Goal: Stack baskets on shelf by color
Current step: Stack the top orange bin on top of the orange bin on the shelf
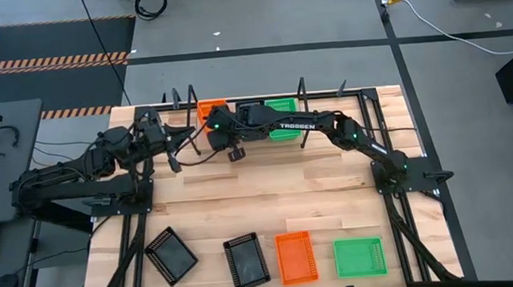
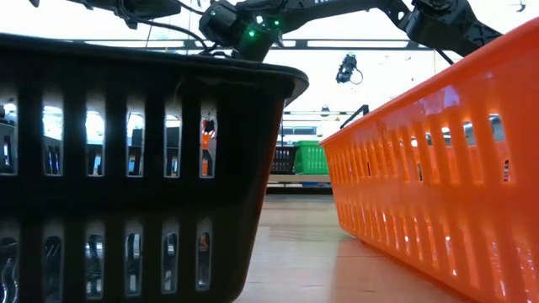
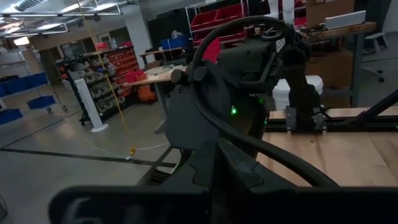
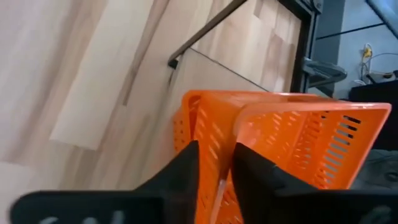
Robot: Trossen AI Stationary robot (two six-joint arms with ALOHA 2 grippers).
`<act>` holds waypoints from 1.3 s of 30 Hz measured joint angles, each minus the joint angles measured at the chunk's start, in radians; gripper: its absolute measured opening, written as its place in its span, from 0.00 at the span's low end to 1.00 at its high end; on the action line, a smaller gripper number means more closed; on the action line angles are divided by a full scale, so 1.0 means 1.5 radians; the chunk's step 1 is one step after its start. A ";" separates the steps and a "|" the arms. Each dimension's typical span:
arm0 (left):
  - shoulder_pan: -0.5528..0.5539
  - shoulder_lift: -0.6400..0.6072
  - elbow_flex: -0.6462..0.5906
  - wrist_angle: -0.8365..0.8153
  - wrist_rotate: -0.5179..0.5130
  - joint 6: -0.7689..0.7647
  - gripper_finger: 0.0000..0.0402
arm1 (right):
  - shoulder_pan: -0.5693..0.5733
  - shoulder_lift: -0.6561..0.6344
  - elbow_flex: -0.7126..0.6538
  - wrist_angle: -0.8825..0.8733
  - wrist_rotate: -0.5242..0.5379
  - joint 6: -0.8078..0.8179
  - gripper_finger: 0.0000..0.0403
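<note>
The wooden worktop (image 1: 269, 197) carried the shelf (image 1: 326, 98) at its far edge. The left end effector (image 1: 177, 144) hovered nearby, fingers' state unclear. The right end effector (image 4: 214, 171), its arm lettered "TROSSEN", had its parted fingers astride the orange basket's (image 4: 280, 137) wall over the shelf's left end, black basket (image 1: 249, 109) and green basket (image 1: 280, 107) alongside.

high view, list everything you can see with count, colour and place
black baskets: two on the near table edge, left part; at least one more on the shelf between the orange and green ones, mostly hidden by the right arm
orange baskets: one on the near edge; one on the shelf's left slot, count there unclear
green baskets: one on the near edge, far right; one at the shelf's right slot
shelf: one, light wood, black posts, far edge
table: one, light wood
left gripper: beside the shelf's left end
right gripper: jaws partly open around the orange basket's rim at the shelf
</note>
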 joint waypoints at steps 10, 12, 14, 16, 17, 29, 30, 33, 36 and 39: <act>0.000 0.000 0.001 -0.004 0.000 0.000 0.07 | 0.004 -0.006 0.000 0.045 -0.006 0.059 0.51; 0.000 0.000 0.001 -0.005 0.000 0.000 0.06 | 0.004 -0.002 0.000 0.042 -0.004 0.064 0.53; 0.000 0.000 0.001 -0.006 0.002 0.000 0.06 | 0.009 0.004 0.001 0.033 0.025 0.053 0.53; 0.000 0.000 0.001 -0.005 0.001 0.000 0.06 | 0.016 0.008 0.000 0.024 0.061 0.023 0.50; 0.000 0.000 0.001 -0.005 0.000 0.000 0.06 | 0.019 0.009 0.000 0.025 0.069 0.009 0.48; 0.000 0.000 0.001 -0.004 0.000 -0.001 0.07 | 0.024 0.008 0.001 0.028 0.090 -0.056 0.04; 0.000 0.000 0.001 -0.004 0.000 -0.001 0.07 | 0.024 0.008 0.001 0.028 0.093 -0.062 0.03; 0.000 0.000 0.001 -0.004 0.000 0.000 0.07 | 0.024 0.008 0.001 0.029 0.100 -0.077 0.03; 0.000 0.000 0.001 -0.004 0.000 0.000 0.08 | 0.024 0.007 0.001 0.024 0.100 -0.089 0.03; 0.000 0.000 0.001 -0.003 0.000 0.000 0.08 | 0.024 0.007 0.001 0.004 0.099 -0.095 0.03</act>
